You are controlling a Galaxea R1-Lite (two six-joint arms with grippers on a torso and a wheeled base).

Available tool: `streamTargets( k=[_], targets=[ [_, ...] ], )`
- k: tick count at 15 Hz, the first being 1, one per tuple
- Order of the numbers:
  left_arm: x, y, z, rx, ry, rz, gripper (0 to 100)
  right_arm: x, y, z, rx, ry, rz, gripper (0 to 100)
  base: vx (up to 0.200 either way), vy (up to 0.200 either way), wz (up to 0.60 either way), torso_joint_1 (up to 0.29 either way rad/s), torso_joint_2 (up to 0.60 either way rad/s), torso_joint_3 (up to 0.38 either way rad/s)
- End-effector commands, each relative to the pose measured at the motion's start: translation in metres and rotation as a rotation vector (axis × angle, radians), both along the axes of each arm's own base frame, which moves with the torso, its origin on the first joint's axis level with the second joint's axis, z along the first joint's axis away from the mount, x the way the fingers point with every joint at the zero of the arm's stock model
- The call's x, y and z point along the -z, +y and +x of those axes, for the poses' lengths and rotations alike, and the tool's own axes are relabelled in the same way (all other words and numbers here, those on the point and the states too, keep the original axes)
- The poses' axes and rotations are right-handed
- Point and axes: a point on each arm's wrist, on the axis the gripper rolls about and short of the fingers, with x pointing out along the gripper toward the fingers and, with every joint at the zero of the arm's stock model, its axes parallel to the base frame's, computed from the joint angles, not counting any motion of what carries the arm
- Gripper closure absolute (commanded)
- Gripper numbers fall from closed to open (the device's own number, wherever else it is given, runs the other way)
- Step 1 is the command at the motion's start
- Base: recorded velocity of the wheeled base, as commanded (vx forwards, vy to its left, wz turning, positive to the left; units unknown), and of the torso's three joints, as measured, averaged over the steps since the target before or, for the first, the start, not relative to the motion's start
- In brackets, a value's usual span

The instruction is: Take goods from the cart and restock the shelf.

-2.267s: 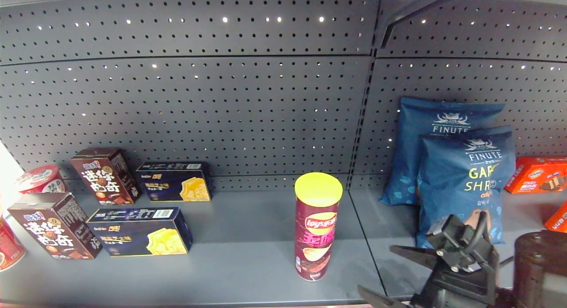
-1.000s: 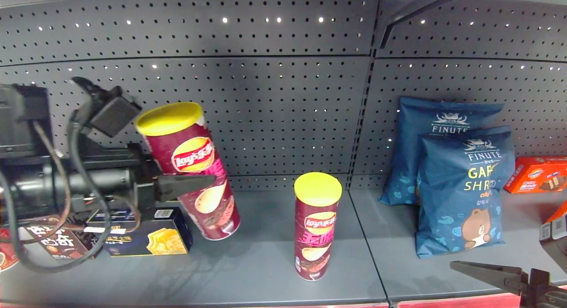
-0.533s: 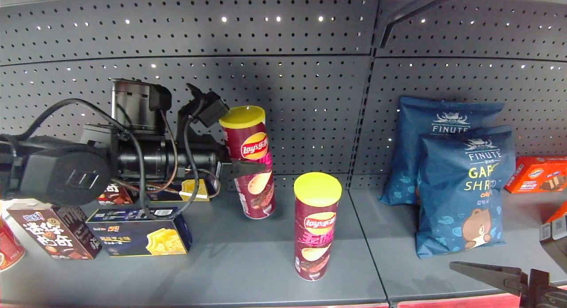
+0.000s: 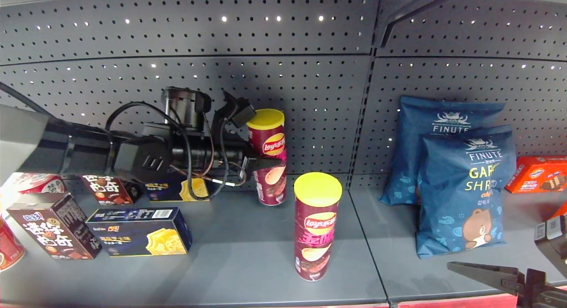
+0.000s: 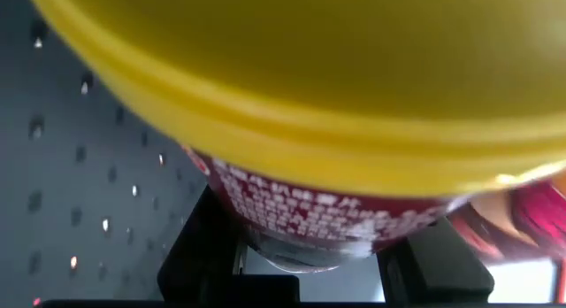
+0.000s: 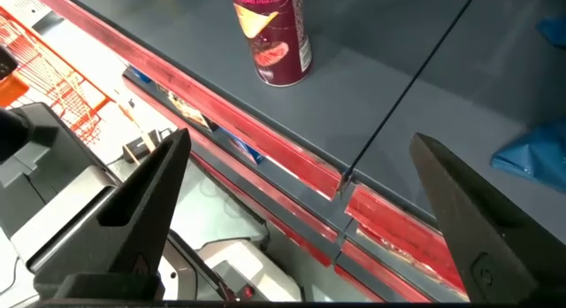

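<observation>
Held can [image 4: 267, 154], a tall maroon crisp tube with a flat yellow lid [image 4: 265, 118] and a red-and-yellow emblem under the rim, stands upright or nearly so at the back of the shelf [image 4: 239, 259], close to the perforated back panel [image 4: 288, 91]. Its base is down at the level of the shelf deck, though I cannot tell whether it touches. The left end effector [image 4: 270, 162] pinches the held can at mid-height, coming in level from the robot's left. In the left wrist view the lid [image 5: 309, 87] looms large, with white print on the maroon wall below it [image 5: 327, 224] and the dark fingers [image 5: 199, 255] pressed against either side.

A second can [image 4: 316, 226] of the same kind stands upright nearer the shelf's front edge, to the right of the held can and apart from it; the right wrist view shows its lower half [image 6: 276, 38] on the grey deck [image 6: 389, 51].

The right end effector [image 6: 305, 215] hangs low in front of the shelf's red edge with its fingers spread wide, gripping nothing.

Navy boxes [image 4: 139, 230] and brown boxes [image 4: 55, 230] lie on the left of the shelf; two blue bags [image 4: 460, 188] lean against the panel on the right, with an orange box [image 4: 536, 173] beside them.
</observation>
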Motion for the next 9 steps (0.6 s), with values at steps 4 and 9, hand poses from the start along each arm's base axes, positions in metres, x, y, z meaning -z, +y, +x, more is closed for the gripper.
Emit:
streamTargets(
  k=[4, 9],
  targets=[
    [0.022, -0.025, 0.022, 0.041, 0.018, 0.006, 100, 0.000, 0.001, 0.001, 0.000, 0.003, -0.002, 0, 0.000, 0.000, 0.00, 0.000, 0.00, 0.000],
    [0.038, -0.034, 0.027, 0.054, 0.040, 0.014, 100, 0.000, 0.001, 0.001, -0.002, 0.002, -0.003, 0, 0.000, 0.000, 0.00, 0.000, 0.00, 0.000]
  ],
)
